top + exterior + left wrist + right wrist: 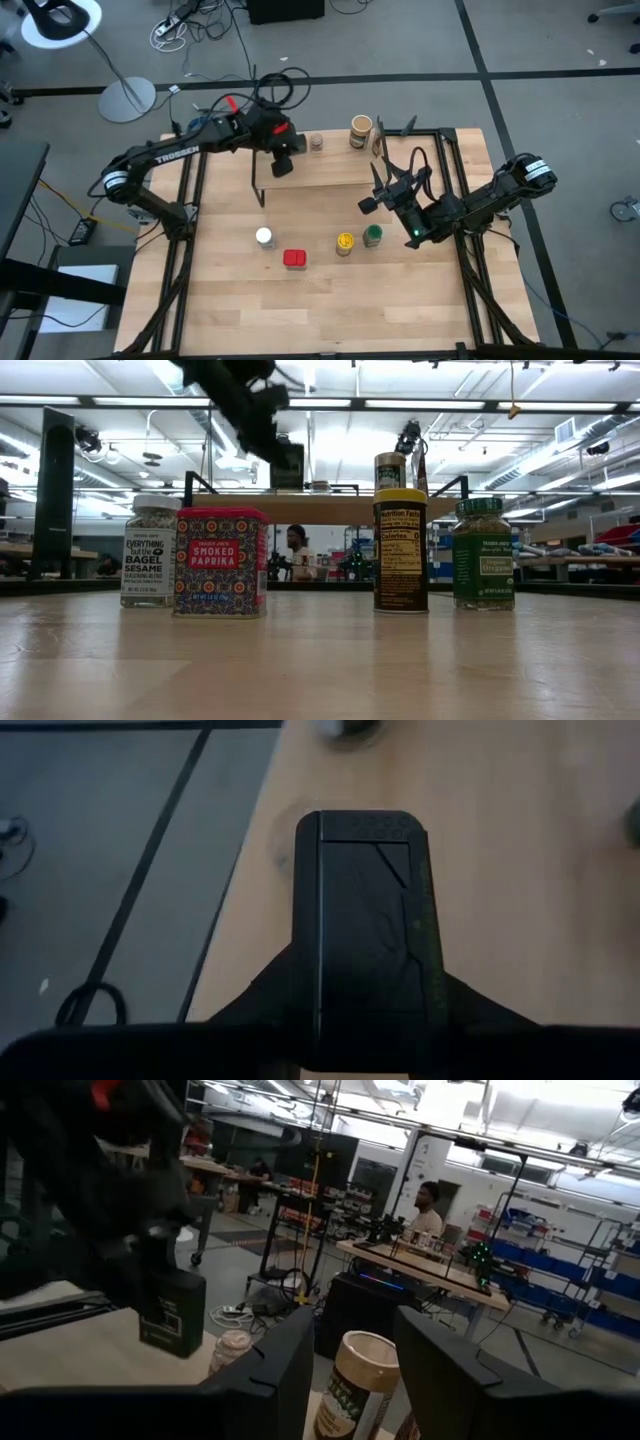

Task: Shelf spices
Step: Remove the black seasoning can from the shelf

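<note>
The shelf (330,170) stands at the table's far side. On its board are a brown canister (361,130), a small tan-capped jar (316,142) and, near its left end, a dark tin (283,165). My left gripper (280,153) is shut on that tin. Whether the tin's bottom touches the board I cannot tell. The white-lidded jar (264,237), red tin (294,259), yellow-lidded jar (344,242) and green jar (373,235) stand in a row on the table. My right gripper (355,1325) hovers open by the shelf's right part, pointing level at the canister (355,1380). My left gripper has the dark tin's upper part (365,980) between its two fingers, whose outer sides show on either side of it. The fingers slant down from the table's far left. The tin stands upright, its bottom (365,823) beyond the fingertips. The pads themselves merge with the dark tin.
The shelf's thin black legs (258,185) rise from the table. Bare board lies between the dark tin and the tan-capped jar. Cables and a lamp base (127,98) are on the floor beyond the table. A person (428,1205) is at a desk in the room behind.
</note>
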Robot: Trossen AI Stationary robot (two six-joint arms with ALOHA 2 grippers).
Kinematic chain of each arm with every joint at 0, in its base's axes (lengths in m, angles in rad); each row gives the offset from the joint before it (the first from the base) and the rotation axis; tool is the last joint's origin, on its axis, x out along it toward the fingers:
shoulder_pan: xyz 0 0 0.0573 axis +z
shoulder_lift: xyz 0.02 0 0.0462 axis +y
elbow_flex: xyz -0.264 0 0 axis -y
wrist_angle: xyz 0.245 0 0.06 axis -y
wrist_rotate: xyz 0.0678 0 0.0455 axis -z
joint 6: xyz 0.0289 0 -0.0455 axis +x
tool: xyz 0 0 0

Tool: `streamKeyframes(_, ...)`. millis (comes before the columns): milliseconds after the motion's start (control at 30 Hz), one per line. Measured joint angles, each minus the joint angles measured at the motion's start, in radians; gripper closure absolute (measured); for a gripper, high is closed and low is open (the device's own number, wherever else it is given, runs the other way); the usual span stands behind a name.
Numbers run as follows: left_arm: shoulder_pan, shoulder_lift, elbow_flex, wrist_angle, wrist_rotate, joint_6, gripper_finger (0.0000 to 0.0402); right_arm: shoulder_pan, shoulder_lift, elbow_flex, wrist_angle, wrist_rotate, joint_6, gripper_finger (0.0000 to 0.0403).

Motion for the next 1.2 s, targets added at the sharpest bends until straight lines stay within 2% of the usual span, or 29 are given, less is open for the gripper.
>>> streamKeyframes(200,-0.118,-0.001,0.113,-0.138,0.044,-0.036,0.029,0.0,0.0,0.0,-0.007,0.0,0.0,0.0264)
streamKeyframes(400,-0.257,0.001,0.106,-0.148,0.024,-0.133,0.029,-0.002,0.0,0.0,-0.01,0.0,0.0,0.0266)
streamKeyframes(633,-0.39,0.005,0.017,-0.105,-0.077,-0.248,0.029,-0.002,0.0,0.0,-0.015,0.0,0.001,0.0266)
streamKeyframes(867,-0.49,0.012,-0.114,0.032,-0.081,-0.346,0.029,-0.002,0.0,0.0,-0.015,0.0,0.001,0.0265)
streamKeyframes(1200,-0.56,0.025,-0.305,0.279,-0.088,-0.446,0.029,-0.002,0.0,0.0,-0.014,0.0,0.002,0.0268)
